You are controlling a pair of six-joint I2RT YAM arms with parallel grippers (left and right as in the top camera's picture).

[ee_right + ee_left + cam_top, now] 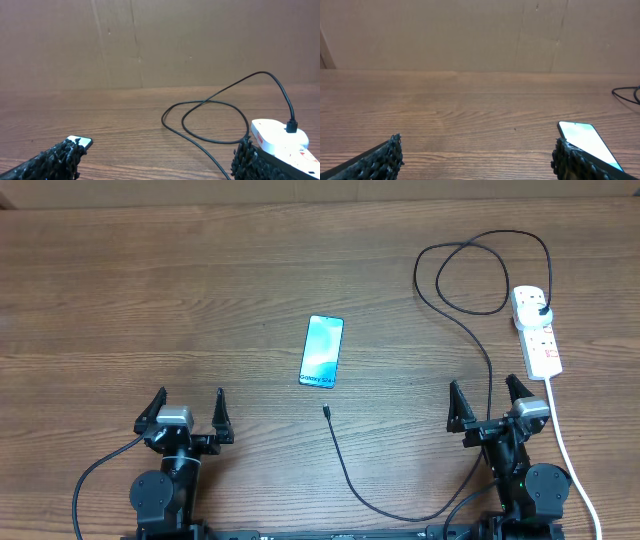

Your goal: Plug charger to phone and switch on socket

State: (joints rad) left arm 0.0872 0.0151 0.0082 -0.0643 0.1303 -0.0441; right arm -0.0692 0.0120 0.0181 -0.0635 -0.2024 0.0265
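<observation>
The phone [321,351] lies flat mid-surface [150,300], screen lit. The charger [490,375] is plugged into the socket [537,332] at the right, and its loose tip [326,411] lies just below the phone. The left gripper [190,396] and right gripper [481,385] stand wide apart, empty. The cable looks light and floppy, so pinch the stiff tip. The phone is likely slick and may slide when pushed.

Robot lab test bench, wood-grain table [150,300], brown cardboard backdrop [470,35]
</observation>
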